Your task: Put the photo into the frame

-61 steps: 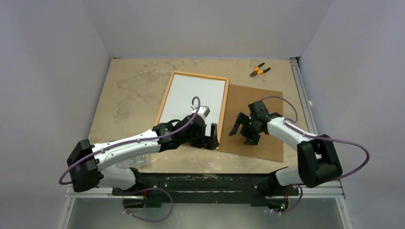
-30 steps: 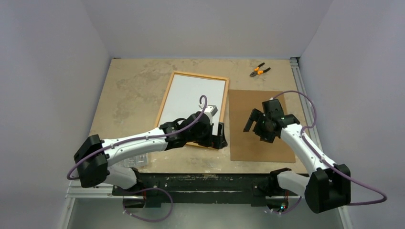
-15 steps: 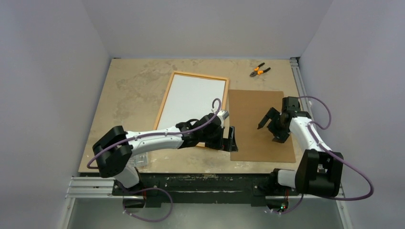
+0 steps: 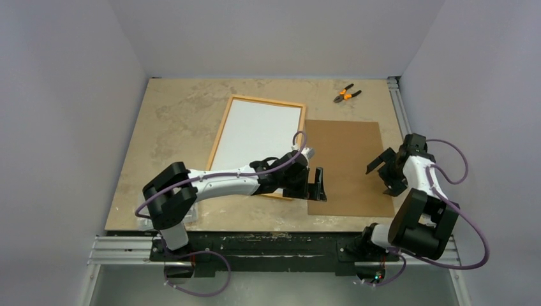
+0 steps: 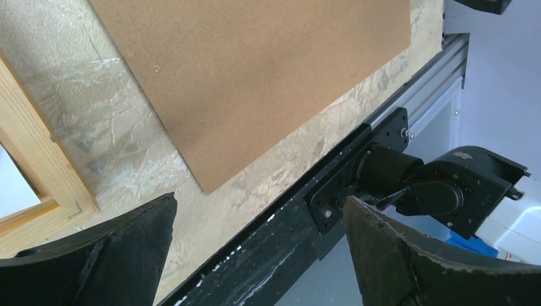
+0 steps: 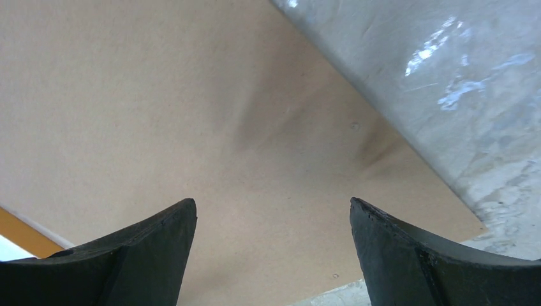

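Note:
The frame (image 4: 221, 134) lies flat on the table, its thin orange border around a plain white sheet (image 4: 258, 131). No printed side of the photo shows. The brown backing board (image 4: 344, 153) lies right of the frame. My left gripper (image 4: 318, 185) is open and empty at the board's near left corner. In the left wrist view (image 5: 258, 201) I see the frame's wooden corner (image 5: 38, 185) and the board (image 5: 255, 76). My right gripper (image 4: 385, 176) is open and empty over the board's right edge. The right wrist view (image 6: 271, 203) shows the board (image 6: 191, 95) beneath it.
Orange-handled pliers (image 4: 346, 94) lie at the far right of the table. A clear plastic piece (image 4: 188, 215) sits under the left arm near the front edge. The black front rail (image 5: 306, 229) and the right arm's base (image 5: 446, 185) lie just past the left gripper.
My left gripper moved right from the frame's near edge to the board's near left corner. My right gripper moved right across the board to its right edge. The board straightened a little.

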Tool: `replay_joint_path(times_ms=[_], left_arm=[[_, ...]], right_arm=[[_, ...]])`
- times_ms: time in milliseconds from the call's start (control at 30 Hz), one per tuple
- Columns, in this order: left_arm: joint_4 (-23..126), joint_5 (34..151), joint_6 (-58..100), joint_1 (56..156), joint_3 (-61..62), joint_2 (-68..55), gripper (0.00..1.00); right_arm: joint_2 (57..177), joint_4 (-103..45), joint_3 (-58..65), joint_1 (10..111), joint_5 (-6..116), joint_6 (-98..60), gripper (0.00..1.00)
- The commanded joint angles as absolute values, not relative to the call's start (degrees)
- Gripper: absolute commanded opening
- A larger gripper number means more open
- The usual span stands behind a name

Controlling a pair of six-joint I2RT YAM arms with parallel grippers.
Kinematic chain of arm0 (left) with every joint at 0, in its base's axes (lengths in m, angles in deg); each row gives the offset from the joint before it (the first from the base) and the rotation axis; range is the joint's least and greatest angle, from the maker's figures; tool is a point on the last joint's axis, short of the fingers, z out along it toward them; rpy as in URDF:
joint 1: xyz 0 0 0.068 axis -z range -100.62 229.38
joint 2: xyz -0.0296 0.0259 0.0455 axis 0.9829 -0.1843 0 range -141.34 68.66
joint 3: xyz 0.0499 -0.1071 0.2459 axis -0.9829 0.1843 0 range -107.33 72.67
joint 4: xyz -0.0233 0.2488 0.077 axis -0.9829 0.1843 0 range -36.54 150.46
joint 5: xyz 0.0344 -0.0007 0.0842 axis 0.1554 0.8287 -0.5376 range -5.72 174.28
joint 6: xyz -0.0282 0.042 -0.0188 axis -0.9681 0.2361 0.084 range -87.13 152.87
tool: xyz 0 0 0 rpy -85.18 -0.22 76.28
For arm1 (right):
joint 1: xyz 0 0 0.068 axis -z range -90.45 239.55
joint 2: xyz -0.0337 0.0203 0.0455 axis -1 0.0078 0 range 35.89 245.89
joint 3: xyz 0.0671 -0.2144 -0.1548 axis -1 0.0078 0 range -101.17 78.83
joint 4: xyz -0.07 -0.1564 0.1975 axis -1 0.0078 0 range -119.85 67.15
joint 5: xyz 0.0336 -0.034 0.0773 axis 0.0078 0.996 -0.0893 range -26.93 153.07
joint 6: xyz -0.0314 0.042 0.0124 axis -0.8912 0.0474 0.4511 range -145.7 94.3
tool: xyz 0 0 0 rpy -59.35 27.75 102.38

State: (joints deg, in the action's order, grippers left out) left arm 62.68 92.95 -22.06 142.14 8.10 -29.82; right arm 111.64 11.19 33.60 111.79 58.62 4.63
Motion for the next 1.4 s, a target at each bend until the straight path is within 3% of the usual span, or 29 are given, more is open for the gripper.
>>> replay_joint_path(times_ms=[0,367,833,1367], left_arm=[[63.70,90.96,-23.46,142.32,4.38,-31.72,1.00],[59.44,87.29,-29.58,142.31,6.40,-35.42,1.00],[61.48,81.86,-30.91,142.01,4.78,-38.79,1.00],[61.54,85.40,-30.17,140.11,1.23,-44.81,1.00]], right_arm=[[110.32,11.74,29.86,113.58,64.56,3.68,0.89],[108.76,8.00,30.91,117.49,76.60,4.67,0.89],[116.95,3.46,32.03,120.67,68.84,4.63,0.88],[120.89,0.75,34.29,120.67,61.67,4.04,0.85]])
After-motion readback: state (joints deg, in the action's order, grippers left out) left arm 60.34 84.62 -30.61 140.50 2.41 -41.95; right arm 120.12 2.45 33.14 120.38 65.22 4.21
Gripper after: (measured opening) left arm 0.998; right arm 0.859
